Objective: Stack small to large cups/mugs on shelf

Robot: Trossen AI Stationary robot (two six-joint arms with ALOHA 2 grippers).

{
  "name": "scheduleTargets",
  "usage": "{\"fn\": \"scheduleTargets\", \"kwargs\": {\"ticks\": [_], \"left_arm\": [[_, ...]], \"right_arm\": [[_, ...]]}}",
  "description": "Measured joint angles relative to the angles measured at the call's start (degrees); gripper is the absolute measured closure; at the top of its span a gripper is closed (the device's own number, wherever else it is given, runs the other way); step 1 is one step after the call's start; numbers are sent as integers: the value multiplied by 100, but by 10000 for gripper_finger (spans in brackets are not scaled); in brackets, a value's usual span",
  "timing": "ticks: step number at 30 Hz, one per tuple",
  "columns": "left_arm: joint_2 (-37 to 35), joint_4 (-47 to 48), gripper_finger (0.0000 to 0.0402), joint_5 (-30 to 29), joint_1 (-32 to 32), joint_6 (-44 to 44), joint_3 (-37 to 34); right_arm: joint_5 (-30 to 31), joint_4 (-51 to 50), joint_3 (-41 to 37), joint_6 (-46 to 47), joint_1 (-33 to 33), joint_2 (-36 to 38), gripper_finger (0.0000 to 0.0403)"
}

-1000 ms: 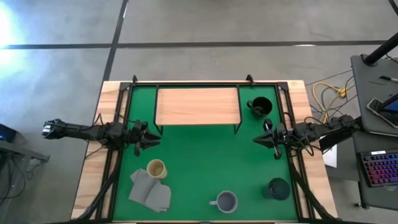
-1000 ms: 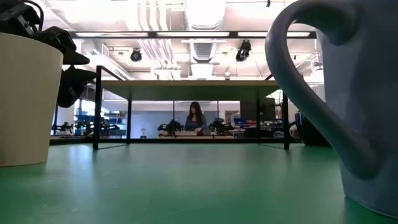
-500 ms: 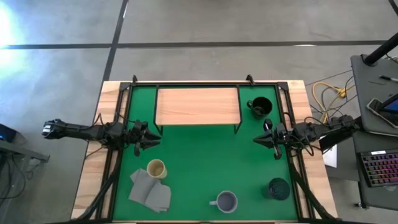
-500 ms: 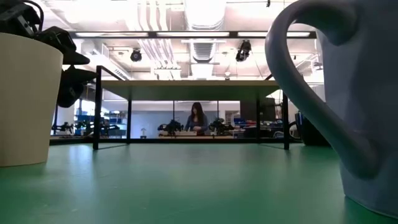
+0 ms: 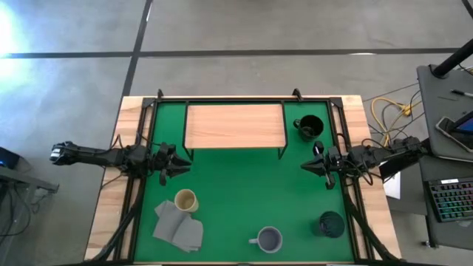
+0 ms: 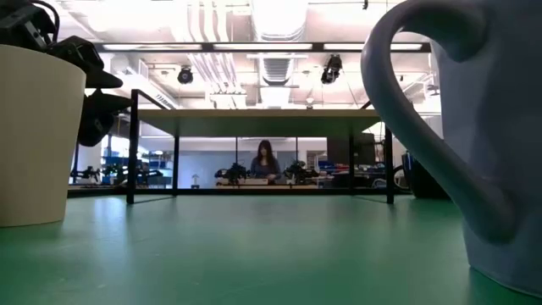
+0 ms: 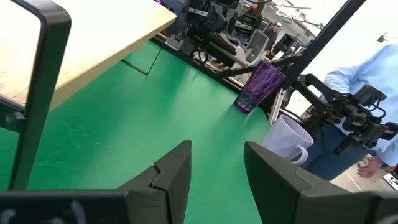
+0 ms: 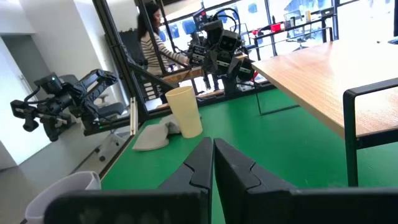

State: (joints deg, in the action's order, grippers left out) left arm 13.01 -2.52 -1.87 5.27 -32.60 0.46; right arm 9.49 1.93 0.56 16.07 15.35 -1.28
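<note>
The light-wood shelf stands on black legs at the far middle of the green mat. The black mug stands on the mat to its right. The tan cup stands near left, the lavender-grey mug near middle, and the purple tumbler near right; all are upright on the mat. My left gripper is open and empty at the mat's left side, fingers apart. My right gripper is shut and empty at the right side, below the black mug.
A grey folded cloth lies beside the tan cup. Black frame rails run along the mat's left and right edges. Bare green mat lies between the grippers. A keyboard and cables lie off to the right. People show in the room beyond.
</note>
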Motion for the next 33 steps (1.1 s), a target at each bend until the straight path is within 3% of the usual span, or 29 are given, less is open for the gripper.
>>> {"fn": "scheduleTargets", "kwargs": {"ticks": [28,33], "left_arm": [[1,-1,268,24,1,0,1],[0,1,268,23,-1,0,1]], "right_arm": [[1,39,0,1,1,0,394],[2,884,0,691,-1,0,394]]}}
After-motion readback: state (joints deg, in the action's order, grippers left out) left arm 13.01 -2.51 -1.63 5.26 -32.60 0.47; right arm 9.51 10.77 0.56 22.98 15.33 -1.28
